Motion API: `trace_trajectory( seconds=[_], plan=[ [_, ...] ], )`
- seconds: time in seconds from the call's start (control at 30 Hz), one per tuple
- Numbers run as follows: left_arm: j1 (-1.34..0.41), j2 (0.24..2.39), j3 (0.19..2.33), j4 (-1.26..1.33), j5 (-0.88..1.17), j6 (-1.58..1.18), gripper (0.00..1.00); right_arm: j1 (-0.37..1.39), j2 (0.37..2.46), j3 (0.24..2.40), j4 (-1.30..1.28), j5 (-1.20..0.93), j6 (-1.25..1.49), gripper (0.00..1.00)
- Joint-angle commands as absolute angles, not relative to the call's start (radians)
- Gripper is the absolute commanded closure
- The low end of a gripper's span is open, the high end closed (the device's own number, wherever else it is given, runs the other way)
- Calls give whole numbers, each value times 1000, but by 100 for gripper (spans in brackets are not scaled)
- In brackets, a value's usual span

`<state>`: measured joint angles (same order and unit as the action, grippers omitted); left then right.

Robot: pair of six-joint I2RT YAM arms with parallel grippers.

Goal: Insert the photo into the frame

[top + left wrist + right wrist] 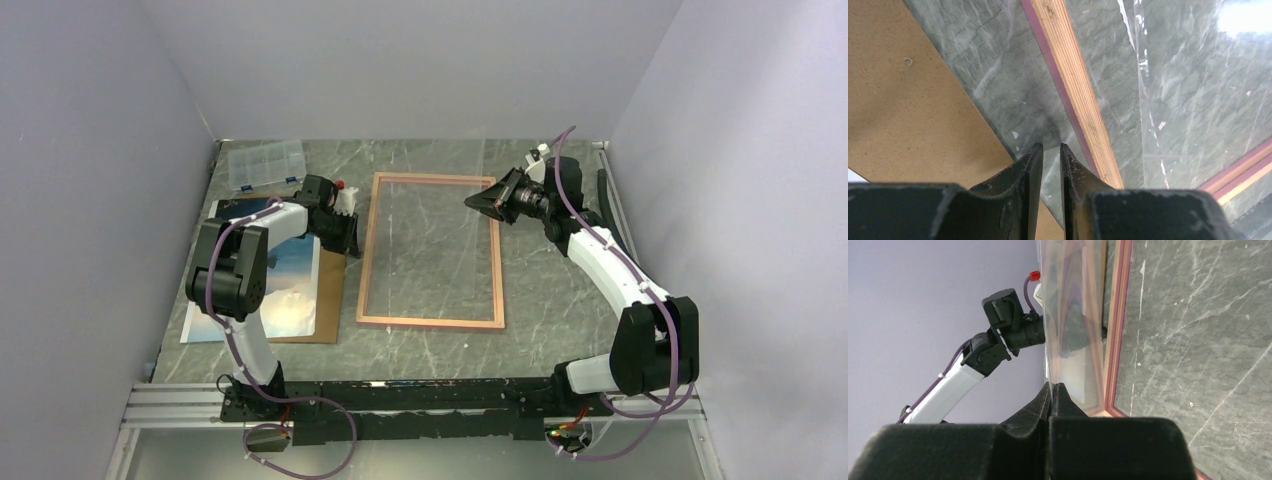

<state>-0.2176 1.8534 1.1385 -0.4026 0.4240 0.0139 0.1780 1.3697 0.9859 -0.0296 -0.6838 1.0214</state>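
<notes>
1. The photo [295, 275], a thin print of blue sea and cloudy sky, lies face up at 9 o'clock of the frame [497, 270], resting on a flat brown backing board [332, 300]. It is not yet in the frame.
2. The thin rectangular frame lies flat mid-worktop [430, 350], with tan wood uppermost and a pink edge showing.
3. The right end effector [1051, 385] is clamped together on the edge of a clear transparent sheet [1073, 315], holding it tilted up over the frame's 3 o'clock side.
4. The left end effector [1051, 147] has its fingers slightly apart with nothing between them. It hangs over bare worktop between the board and the frame's 9 o'clock rail.
5. Judged step: handling the clear sheet, ahead of loading the print.
6. The next move likely calls for settling the sheet, then having the left end effector catch a print edge without taking the board.
7. The left arm hides part of the photo.
8. The sheet is barely visible from above, and its lower edge cannot be traced.
9. A clear plastic compartment box [265, 165] sits at 11 o'clock.
</notes>
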Motion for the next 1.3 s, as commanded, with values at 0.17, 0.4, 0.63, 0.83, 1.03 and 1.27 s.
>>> trace_trajectory(
  seconds=[0.17, 0.4, 0.63, 0.83, 1.03, 1.27],
  plan=[
    [-224, 1814, 1129, -390, 456, 5, 75, 173, 1366, 1002, 39, -671, 998, 100],
    [-226, 1811, 1127, -389, 457, 6, 75, 173, 1374, 983, 69, -669, 1012, 100],
    [-229, 1808, 1124, -389, 456, 6, 75, 173, 1387, 987, 72, -663, 996, 100],
    [-230, 1800, 1119, -387, 457, 5, 75, 174, 1390, 974, 73, -665, 995, 100],
    [-232, 1798, 1117, -386, 455, 5, 75, 174, 1378, 954, 79, -664, 1004, 100],
    [-235, 1800, 1118, -388, 457, 6, 76, 174, 1381, 947, 74, -666, 996, 100]
  ],
)
